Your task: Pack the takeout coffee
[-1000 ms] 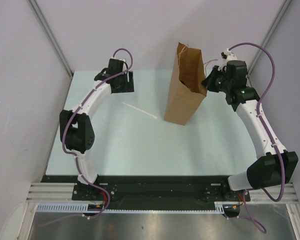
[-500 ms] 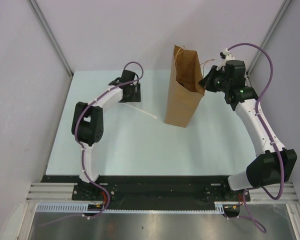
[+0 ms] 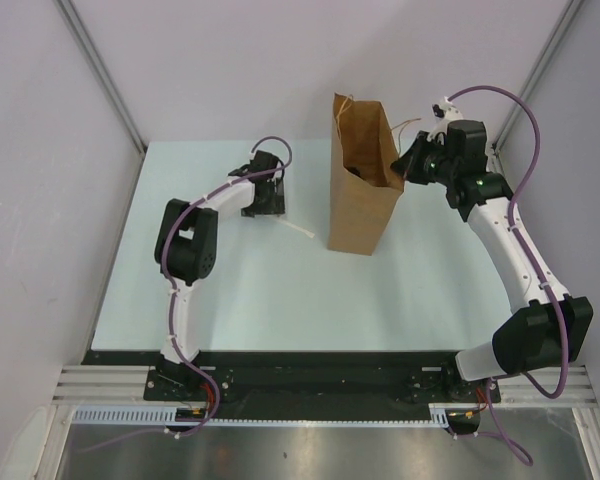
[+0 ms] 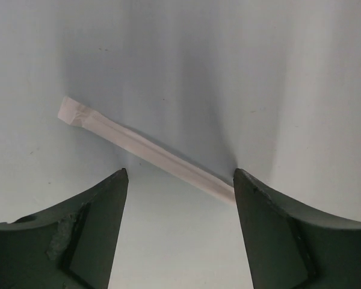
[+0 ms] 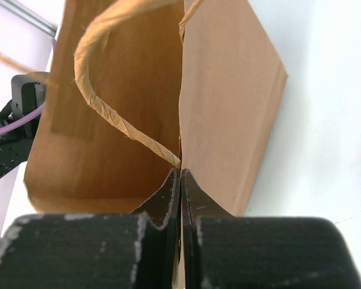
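Note:
The takeout coffee does not show in any view. A large brown paper bag [image 3: 365, 200] stands upright at the back middle of the table, its mouth open. My right gripper [image 3: 408, 165] is shut on the bag's right rim; in the right wrist view the gripper [image 5: 180, 174] pinches the paper edge of the bag [image 5: 228, 90] just below a twisted paper handle [image 5: 108, 114]. My left gripper [image 3: 265, 205] hangs open low over the table. In the left wrist view the gripper [image 4: 180, 174] has nothing between its fingers, and a paper-wrapped straw [image 4: 138, 144] lies just beyond the fingertips.
The pale blue table [image 3: 280, 290] carries the straw [image 3: 298, 229] left of the bag. Grey walls close in the left, right and back sides. A black rail with the arm bases runs along the near edge.
My left arm has come down until its gripper hangs over the straw's left end. The right gripper has pulled the bag's top left, standing it more upright.

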{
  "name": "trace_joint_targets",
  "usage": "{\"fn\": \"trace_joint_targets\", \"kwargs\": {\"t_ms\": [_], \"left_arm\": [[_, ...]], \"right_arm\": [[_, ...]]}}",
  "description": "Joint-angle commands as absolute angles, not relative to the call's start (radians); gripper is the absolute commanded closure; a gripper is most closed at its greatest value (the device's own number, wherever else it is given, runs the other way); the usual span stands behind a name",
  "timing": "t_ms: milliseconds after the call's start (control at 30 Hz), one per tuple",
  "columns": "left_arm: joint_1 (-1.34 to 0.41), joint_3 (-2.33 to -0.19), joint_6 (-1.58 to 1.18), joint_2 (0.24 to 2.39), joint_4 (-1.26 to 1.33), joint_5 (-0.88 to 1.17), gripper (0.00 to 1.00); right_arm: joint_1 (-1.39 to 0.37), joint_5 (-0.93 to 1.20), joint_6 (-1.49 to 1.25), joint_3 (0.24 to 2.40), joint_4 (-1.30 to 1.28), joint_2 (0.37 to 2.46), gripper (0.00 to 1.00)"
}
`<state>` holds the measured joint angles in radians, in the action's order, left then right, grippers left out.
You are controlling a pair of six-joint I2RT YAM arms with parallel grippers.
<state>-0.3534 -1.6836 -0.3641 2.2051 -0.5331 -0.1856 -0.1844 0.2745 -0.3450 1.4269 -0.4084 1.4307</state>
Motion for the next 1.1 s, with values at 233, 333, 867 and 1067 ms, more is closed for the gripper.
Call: {"fn": "trace_joint_targets", "kwargs": {"t_ms": [233, 333, 867, 1067], "left_arm": [[-0.353, -1.588, -0.393, 2.168, -0.535, -0.166, 0.57], [-0.351, -1.578, -0.376, 2.160, -0.546, -0.170, 0.70], [-0.287, -1.424, -0.215, 1.867, -0.431, -0.160, 1.00], [-0.223, -1.477, -0.072, 1.747, -0.371, -0.111, 1.00]], "right_arm": [[-0.195, 0.416, -0.298, 1.436, -0.374, 1.431, 1.00], [-0.195, 0.449, -0.296, 1.436, -0.368, 1.434, 1.00], [-0.183, 0.690, -0.235, 1.439, -0.365, 1.448, 1.00], [-0.170, 0.765, -0.238, 1.468, -0.367, 1.468, 1.00]]}}
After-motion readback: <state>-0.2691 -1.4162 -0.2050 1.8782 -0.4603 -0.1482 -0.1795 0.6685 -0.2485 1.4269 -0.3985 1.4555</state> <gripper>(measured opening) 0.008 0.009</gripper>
